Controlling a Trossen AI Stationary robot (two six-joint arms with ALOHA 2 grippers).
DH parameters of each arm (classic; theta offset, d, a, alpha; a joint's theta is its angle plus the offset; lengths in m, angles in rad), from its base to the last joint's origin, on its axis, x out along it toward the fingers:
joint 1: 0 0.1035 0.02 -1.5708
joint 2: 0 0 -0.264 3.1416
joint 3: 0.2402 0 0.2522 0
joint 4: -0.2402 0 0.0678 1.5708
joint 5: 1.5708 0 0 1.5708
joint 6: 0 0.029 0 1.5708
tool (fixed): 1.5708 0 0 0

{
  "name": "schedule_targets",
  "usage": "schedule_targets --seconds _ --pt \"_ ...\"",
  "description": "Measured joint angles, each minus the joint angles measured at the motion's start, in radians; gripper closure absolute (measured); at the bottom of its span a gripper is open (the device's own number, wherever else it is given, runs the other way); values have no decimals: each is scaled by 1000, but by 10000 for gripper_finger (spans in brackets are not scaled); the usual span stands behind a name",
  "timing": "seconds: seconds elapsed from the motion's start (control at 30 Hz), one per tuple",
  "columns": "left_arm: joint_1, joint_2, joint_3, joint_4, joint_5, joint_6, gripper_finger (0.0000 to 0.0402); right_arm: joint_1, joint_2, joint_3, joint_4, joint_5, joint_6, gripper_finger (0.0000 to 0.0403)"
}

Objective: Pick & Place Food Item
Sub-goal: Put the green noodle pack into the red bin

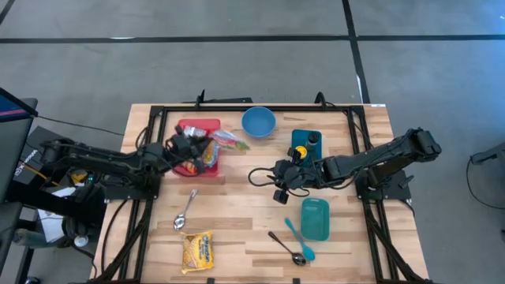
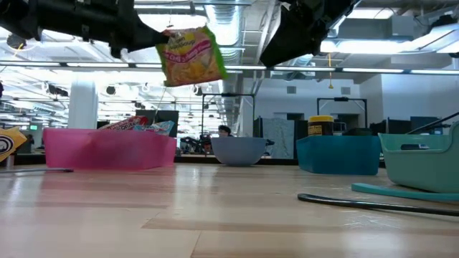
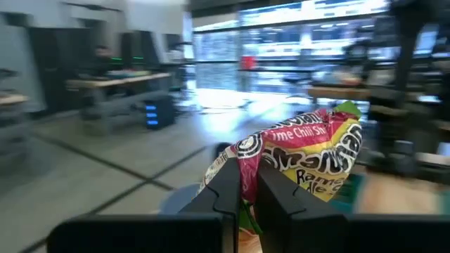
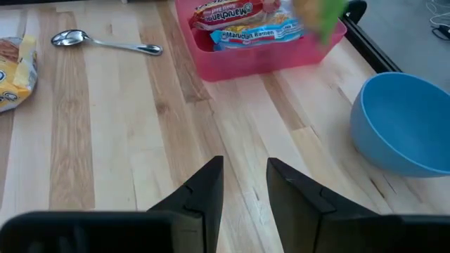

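My left gripper (image 1: 192, 147) is shut on a green, red and yellow ramen packet (image 1: 226, 141), held high above the pink bin (image 1: 197, 126). The low view shows the packet (image 2: 190, 56) well above the bin (image 2: 107, 148), which holds more ramen packets (image 4: 247, 22). My right gripper (image 1: 278, 180) is open and empty over the middle of the table. In its wrist view (image 4: 245, 176) the fingers stand above bare wood. My left gripper pinches the packet's crumpled near end (image 3: 247, 163) between its two fingers. The fingers come about level from the table's left. The packet sticks out beyond the fingertips (image 3: 228, 184), tilted, lifted clear of the bin and table.
A blue bowl (image 1: 258, 122) stands at the far middle. A teal box (image 1: 306, 142) holding a bottle is right of it. Another teal container (image 1: 314, 218), a teal spoon (image 1: 298, 241) and a metal spoon (image 1: 286, 247) lie near right. A metal spoon (image 1: 185, 209) and a yellow packet (image 1: 197, 251) lie near left.
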Motion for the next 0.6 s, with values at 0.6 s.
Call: schedule_targets --seconds 0.6 --pt "213 -62 0 -197 -294 128 383 2 0 0 0 -3 2 300"
